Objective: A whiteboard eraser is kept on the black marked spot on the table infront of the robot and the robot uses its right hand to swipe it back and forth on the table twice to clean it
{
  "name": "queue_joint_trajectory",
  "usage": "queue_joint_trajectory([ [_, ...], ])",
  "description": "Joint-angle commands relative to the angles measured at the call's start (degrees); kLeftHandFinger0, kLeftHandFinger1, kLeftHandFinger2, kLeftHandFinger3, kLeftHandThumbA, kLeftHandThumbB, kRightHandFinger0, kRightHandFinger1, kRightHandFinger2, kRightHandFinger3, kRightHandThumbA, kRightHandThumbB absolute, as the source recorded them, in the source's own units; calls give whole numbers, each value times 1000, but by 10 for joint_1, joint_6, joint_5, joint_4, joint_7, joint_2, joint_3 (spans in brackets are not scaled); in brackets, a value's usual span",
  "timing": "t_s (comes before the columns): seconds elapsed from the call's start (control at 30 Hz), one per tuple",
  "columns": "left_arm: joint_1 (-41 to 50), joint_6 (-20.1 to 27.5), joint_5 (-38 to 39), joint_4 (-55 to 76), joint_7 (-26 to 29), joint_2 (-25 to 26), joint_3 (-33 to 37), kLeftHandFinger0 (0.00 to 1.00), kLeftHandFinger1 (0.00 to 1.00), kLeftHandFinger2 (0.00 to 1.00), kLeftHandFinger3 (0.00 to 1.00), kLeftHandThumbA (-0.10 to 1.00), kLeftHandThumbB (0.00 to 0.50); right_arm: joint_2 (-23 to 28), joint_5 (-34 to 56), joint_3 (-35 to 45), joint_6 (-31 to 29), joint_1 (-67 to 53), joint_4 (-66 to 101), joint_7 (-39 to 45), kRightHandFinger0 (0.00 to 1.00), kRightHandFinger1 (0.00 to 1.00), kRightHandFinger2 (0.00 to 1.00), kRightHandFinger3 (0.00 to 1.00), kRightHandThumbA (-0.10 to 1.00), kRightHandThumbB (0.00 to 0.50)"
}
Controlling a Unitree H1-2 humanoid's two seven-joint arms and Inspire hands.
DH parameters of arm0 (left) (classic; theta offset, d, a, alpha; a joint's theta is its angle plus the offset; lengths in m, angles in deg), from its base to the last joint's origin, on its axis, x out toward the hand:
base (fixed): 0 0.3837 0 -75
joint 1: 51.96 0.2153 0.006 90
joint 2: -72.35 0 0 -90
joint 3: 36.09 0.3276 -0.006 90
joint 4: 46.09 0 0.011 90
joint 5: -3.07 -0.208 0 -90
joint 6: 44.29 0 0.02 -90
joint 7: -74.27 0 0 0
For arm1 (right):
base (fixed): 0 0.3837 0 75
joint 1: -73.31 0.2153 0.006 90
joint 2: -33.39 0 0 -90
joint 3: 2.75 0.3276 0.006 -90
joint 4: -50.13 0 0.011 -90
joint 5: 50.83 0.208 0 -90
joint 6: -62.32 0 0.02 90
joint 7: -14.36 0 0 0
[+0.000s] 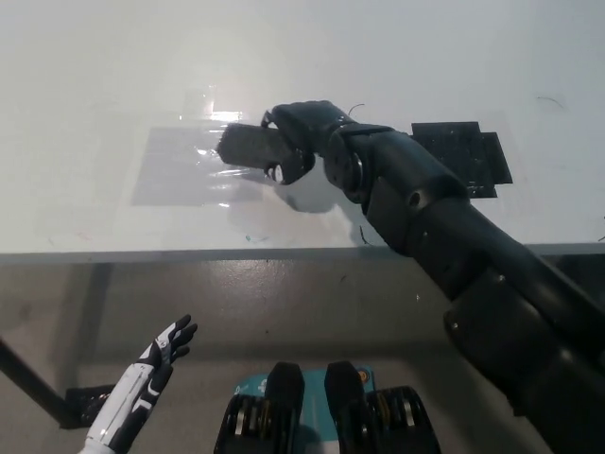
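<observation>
Black right hand (301,137) grips the eraser (248,145) above the white table (95,57), left of the black mark (463,156); white left hand (156,364) hangs low, fingers spread.

One eraser (248,145), two robot hands (301,132).

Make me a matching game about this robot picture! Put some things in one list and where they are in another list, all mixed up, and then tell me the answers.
Things:
1. whiteboard eraser
2. left hand
3. black marked spot
4. shiny clear patch

Places:
A. on the table's right side, with nothing on it
B. low down in front of the table, fingers apart, holding nothing
C. taped flat on the table's left part, under the eraser's end
D. held in the right hand

Right pairs: 1-D, 2-B, 3-A, 4-C
</observation>
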Motion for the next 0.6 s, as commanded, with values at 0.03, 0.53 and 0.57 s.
queue_joint_trajectory([
  [0.03,-6,3,6,17,-7,15,-6,1000,1000,1000,1000,1000,364,28,-9,-1,-4,5,1,-14,27,98,254,391,502,189],
  [0.53,54,18,-3,15,-6,3,9,1000,1000,1000,1000,1000,370,6,-32,-23,2,-68,-2,-16,493,543,642,801,571,199],
  [0.57,56,19,-5,15,-5,2,9,1000,1000,1000,1000,1000,371,4,-30,-22,2,-71,-2,-17,379,400,488,731,571,212],
])
